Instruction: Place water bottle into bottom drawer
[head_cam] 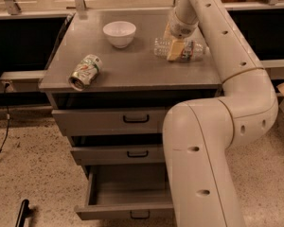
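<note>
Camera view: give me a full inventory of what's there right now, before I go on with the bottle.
water bottle: one, clear with a label band, lying on its side at the right rear of the cabinet top
can: one, green and white, on its side near the front left edge
bowl: one, white, upright at the rear centre
cabinet top: one, grey
top drawer: one, grey, just under the top
middle drawer: one, grey
bottom drawer: one, grey, pulled open
cable: one, dark, floor at left
arm: one, white, reaching from the right foreground
gripper: one, tan, down at the water bottle's middle
</note>
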You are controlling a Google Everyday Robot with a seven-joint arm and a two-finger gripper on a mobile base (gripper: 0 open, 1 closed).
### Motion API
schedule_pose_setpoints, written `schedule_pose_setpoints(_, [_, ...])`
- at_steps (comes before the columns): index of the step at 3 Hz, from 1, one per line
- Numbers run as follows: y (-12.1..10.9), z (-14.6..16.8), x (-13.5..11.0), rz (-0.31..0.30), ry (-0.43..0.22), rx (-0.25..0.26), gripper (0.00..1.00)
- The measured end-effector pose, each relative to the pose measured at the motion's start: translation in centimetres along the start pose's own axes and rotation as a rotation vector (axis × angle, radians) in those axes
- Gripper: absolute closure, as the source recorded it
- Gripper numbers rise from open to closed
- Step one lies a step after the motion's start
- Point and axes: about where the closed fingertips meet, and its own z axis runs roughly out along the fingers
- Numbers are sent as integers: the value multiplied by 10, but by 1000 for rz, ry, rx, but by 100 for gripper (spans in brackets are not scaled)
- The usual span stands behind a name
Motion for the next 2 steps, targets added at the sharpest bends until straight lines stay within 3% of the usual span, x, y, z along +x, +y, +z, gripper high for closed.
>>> schedule_pose_setpoints(1, [0, 4, -1, 1, -7, -5, 42])
schedule_pose_setpoints(2, [4, -1, -7, 4, -37, -16, 60])
